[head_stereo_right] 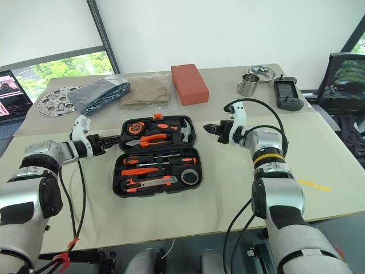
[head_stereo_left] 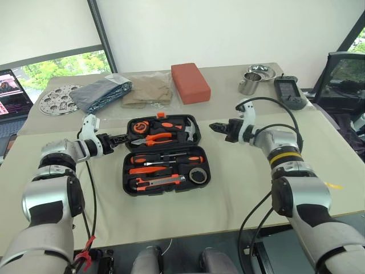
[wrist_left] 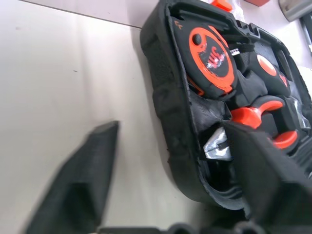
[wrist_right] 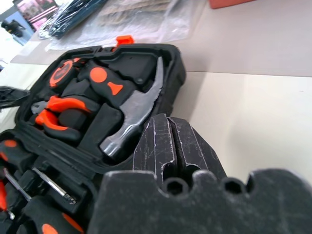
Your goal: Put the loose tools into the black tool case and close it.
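The black tool case (head_stereo_left: 163, 154) lies open flat at the middle of the table (head_stereo_left: 239, 188), and the loose tools look slotted already, so the lid-closing is the risky part. The left gripper (head_stereo_left: 122, 138) sits at the case's nine o'clock, fingers spread either side of the far half's rim but not pinching it; the right gripper (head_stereo_left: 217, 128) hovers at three o'clock, near the case but apart from it, fingers pressed almost together and empty. A push from one side alone could skate the whole case across the cloth instead of folding it, and a tool sitting proud would likely jam the lid (the hammer (wrist_right: 134, 117) looks the bulkiest). The count: near half, one knife (head_stereo_left: 162, 181), two black-handled screwdrivers (head_stereo_left: 174, 160), one orange screwdriver (head_stereo_left: 147, 169), one tape roll (head_stereo_left: 197, 175); far half, one pliers (head_stereo_left: 154, 137), one hammer, one tape measure (wrist_left: 212, 54). Beyond at twelve o'clock, one red block (head_stereo_left: 190, 82).
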Controlling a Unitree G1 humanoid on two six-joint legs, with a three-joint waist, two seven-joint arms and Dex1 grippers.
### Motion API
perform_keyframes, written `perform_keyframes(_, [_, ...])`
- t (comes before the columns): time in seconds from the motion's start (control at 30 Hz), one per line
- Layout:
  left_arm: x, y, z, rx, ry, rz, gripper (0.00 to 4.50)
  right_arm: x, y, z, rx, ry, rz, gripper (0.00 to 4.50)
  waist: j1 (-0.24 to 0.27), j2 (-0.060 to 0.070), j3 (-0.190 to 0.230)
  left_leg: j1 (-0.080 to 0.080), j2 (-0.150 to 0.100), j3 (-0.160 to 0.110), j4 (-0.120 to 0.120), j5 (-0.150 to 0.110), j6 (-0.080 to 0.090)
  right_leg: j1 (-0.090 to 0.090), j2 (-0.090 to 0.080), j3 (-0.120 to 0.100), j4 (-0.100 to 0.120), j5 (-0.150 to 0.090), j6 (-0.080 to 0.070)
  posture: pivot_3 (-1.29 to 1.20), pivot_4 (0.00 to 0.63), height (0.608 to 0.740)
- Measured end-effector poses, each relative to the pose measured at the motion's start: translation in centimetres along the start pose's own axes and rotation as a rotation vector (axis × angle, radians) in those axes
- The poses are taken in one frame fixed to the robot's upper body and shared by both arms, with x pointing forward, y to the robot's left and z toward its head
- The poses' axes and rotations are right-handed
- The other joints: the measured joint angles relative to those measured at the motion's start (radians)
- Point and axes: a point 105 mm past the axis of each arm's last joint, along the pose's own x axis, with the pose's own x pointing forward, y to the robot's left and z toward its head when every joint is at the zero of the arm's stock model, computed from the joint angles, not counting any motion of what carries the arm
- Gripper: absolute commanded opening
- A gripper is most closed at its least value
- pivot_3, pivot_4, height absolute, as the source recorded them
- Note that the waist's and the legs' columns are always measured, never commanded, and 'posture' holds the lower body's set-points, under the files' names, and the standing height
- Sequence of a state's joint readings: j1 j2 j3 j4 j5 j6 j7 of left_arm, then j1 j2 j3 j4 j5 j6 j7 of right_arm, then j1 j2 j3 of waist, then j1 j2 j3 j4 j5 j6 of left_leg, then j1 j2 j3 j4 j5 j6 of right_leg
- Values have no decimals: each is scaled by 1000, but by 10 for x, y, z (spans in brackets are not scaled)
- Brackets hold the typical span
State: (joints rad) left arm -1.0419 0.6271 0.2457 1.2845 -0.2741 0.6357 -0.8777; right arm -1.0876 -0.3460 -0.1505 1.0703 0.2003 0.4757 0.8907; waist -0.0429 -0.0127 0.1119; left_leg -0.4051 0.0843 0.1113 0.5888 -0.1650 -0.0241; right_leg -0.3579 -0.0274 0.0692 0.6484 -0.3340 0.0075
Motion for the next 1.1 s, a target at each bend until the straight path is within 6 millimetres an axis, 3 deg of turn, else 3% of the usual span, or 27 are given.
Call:
perform_keyframes(0.07, [0,0,0,-2,-2,-2,1528,2,2,-3,16,14,10,1862,0,0,0,0,0,0,0,0,0,0,0,0,0,0,0,0,150,736])
perform_keyframes(0.17, [2,-5,3,0,-10,-22,528,8,7,-9,43,37,24,1914,-1,0,0,1,0,0,0,0,0,0,0,0,0,0,0,0,150,736])
perform_keyframes(0.63, [2,-5,4,3,-15,-15,528,29,21,-15,119,80,11,1914,-3,0,0,1,0,0,0,0,0,-1,0,0,1,0,0,0,150,736])
perform_keyframes(1.1, [7,-7,3,14,-19,-20,528,34,16,-22,115,104,-59,1914,-1,0,0,1,0,0,0,0,0,-1,0,0,2,0,0,0,150,736])
